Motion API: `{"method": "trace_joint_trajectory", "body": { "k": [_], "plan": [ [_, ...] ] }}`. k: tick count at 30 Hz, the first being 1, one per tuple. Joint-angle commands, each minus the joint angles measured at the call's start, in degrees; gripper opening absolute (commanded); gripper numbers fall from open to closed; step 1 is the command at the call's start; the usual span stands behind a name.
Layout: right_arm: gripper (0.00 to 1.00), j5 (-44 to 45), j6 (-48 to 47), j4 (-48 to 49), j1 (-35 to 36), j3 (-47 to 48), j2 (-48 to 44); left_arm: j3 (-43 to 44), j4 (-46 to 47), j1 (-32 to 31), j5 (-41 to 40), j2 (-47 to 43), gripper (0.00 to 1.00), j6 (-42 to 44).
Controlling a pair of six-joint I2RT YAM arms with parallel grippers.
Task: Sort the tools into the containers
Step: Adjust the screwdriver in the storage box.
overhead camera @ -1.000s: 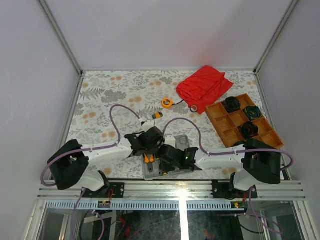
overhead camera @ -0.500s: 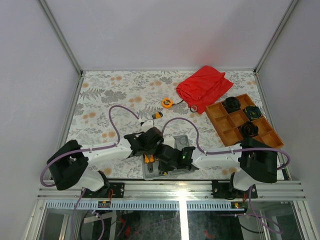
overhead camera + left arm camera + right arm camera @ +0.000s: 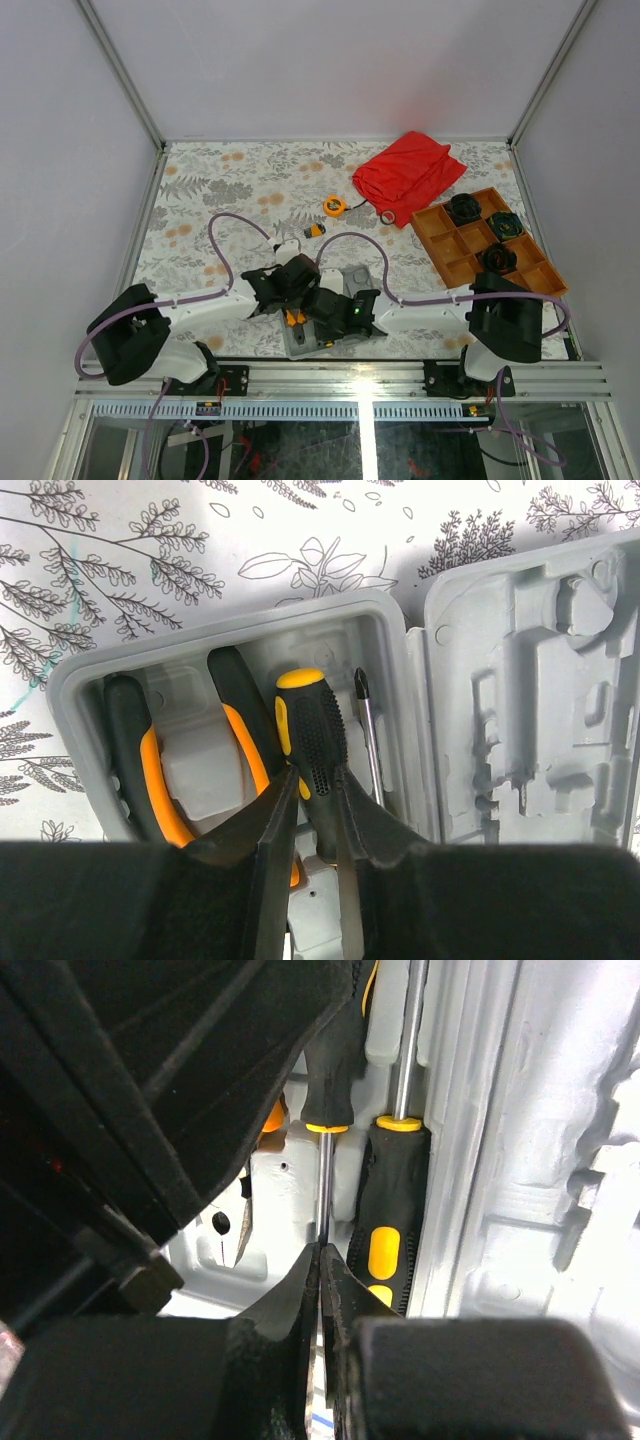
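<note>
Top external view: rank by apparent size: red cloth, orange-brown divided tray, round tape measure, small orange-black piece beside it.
1. orange-brown divided tray and red cloth: too close to rank, and the tray's near end is partly hidden by the right arm.
2. tape measure.
3. small orange-black piece, only slightly smaller.

Pliers [image 3: 150, 780] left of screwdriver [image 3: 312, 735] in tray [image 3: 70, 695]
</note>
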Motion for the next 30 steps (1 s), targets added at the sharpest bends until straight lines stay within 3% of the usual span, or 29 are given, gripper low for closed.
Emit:
{"method": "trace_joint_trajectory", "body": {
  "k": [1,7,13,30],
  "plan": [
    [0.04,-3.77,-4.37,-6.10,-0.59,-0.55,7.16,-2.52,-3.09,-0.29,0.27,1.33,0.18,0.32],
    [0.01,-7.20,-5.92,-7.13,-0.74,1.18,11.90,-3.01,-2.28,-0.28,0.75,1.82,0.16,0.21],
    [0.00,-8.90,-5.77,-8.09,-0.74,2.35,17.80,-2.96,-1.96,-0.28,1.27,2.01,0.00,0.54],
    [0.00,-12.86,-6.59,-9.87,-0.68,3.91,27.62,-3.62,0.48,-0.33,3.83,4.09,0.00,1.57]
  ]
}}
